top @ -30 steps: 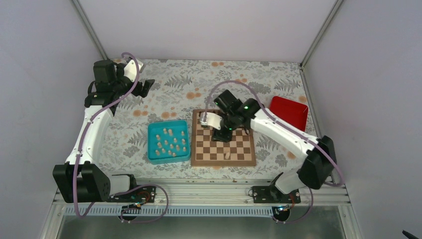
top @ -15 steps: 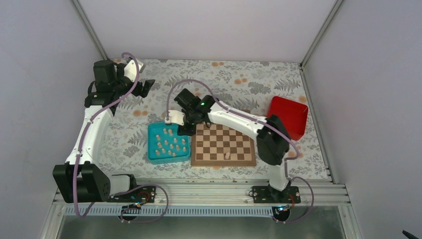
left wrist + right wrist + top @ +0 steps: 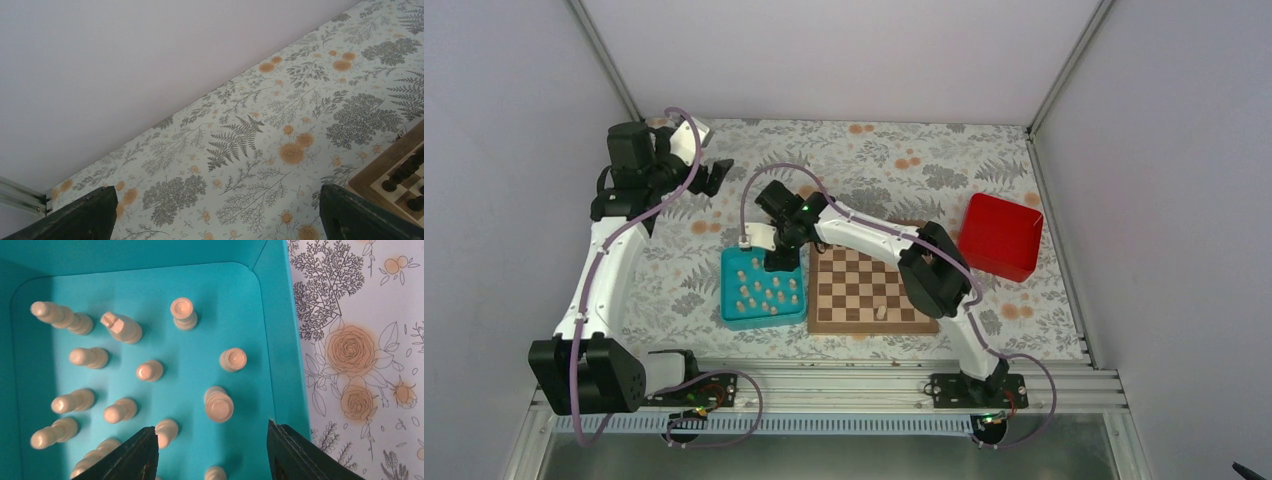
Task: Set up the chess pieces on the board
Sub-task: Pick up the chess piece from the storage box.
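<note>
Several pale beige chess pieces (image 3: pixel 762 291) stand in a teal tray (image 3: pixel 732 315) left of the board (image 3: pixel 824 322). One pale piece (image 3: pixel 881 313) stands on the board near its front edge. My right gripper (image 3: pixel 781 262) hangs open and empty over the tray's far right part. In the right wrist view its fingers (image 3: pixel 145 452) flank a pale piece (image 3: pixel 218 404) on the tray floor (image 3: pixel 165 330), above it. My left gripper (image 3: pixel 714 177) is open and empty at the far left, over the patterned cloth. The left wrist view shows the board's corner (image 3: pixel 372 175) with dark pieces (image 3: pixel 406 170).
A red box (image 3: pixel 1000 236) sits right of the board. Grey walls close the cell on three sides. A metal rail (image 3: pixel 824 385) runs along the near edge. My right arm stretches across the board's far edge.
My right gripper has swung left from above the board's far side to above the teal tray. The left arm has barely moved.
</note>
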Controlling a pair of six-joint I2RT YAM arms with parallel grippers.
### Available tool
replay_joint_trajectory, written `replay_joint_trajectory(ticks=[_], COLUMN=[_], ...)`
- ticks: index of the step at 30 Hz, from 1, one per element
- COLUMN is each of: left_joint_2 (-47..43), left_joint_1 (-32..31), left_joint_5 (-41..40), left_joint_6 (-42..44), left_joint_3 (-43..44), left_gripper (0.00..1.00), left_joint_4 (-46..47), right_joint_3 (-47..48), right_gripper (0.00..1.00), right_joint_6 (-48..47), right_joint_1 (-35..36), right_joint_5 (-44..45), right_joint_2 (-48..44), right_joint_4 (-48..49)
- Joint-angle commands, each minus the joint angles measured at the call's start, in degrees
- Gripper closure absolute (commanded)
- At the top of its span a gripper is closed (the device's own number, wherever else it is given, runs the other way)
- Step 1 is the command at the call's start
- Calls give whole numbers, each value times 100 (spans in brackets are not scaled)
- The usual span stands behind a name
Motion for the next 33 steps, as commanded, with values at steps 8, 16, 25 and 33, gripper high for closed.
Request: replay_joint_trajectory(ticks=[8,16,25,33], left_joint_2=[-188,-170,-212,-247], left_joint_1=[51,64,69,78], left_joint_5=[221,278,319,347], left_joint_6=[86,95,111,113], left_joint_3=[-198,-211,-202,-193], left_gripper=[0,0,0,0], left_joint_4=[143,160,100,89], right_joint_3=[589,571,363,275], right_gripper=[45,58,84,96], right_joint_6=[-123,-130,-180,-213], right_joint_1=[49,52,48,44], right_joint_5=[-101,-167,-248,-364], right_joint_2=[582,702,617,307], right_joint_4=[38,58,122,-30])
